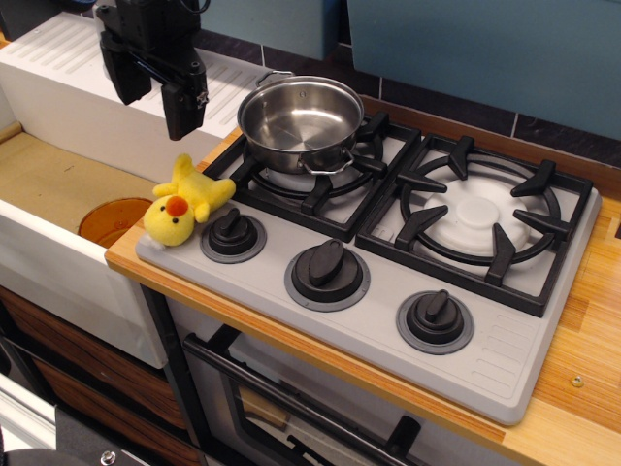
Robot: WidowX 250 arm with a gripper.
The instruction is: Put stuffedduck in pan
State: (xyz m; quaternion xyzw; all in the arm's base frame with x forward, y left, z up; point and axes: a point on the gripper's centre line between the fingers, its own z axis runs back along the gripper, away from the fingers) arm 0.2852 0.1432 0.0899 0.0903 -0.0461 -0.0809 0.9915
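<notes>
The yellow stuffedduck (pixel 184 202) with an orange beak lies on its side at the front left corner of the stove, next to the leftmost knob (pixel 234 233). The shiny steel pan (pixel 300 121) stands empty on the back left burner. My black gripper (pixel 155 100) hangs open and empty above the sink's white drainboard, up and to the left of the duck and left of the pan. Its two fingers point down, with a gap between them.
The grey stove (pixel 505 349) has black grates and three black knobs along its front. An orange round disc (pixel 112 220) lies in the sink on the left. The wooden counter edge (pixel 291 335) runs in front. A blue wall stands behind.
</notes>
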